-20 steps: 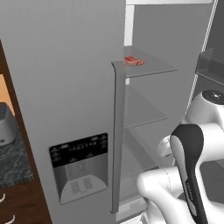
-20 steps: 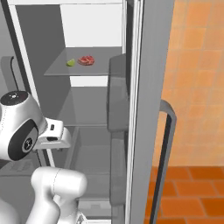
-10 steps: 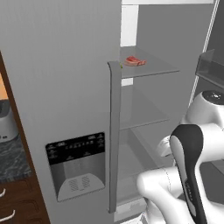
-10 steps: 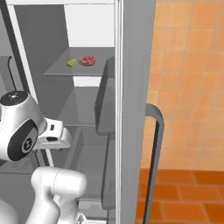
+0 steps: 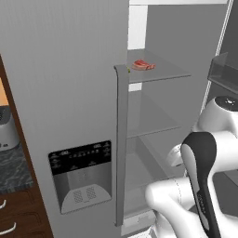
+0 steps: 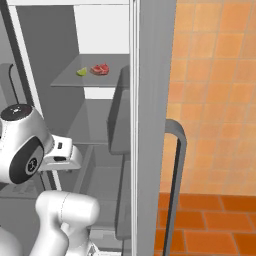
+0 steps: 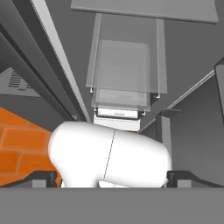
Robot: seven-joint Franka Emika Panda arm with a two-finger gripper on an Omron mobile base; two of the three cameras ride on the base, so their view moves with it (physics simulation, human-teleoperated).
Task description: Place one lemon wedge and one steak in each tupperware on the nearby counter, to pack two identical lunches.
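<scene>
Right base view: steak and lemon wedge sit side by side on the upper fridge shelf, upper left of frame, wedge left of steak, apart from each other. Left base view shows the steak upper centre on that shelf, past the closed fridge door. Steak likely soft, floppy, a bit slick: pinch across the thick middle. Wedge small, light, slippery rind: grip its flat sides. Arm folded low at lower left, elbow bent, well below the shelf. Hand view looks into the fridge interior; end effector opening: cannot tell. Counter at left edge.
</scene>
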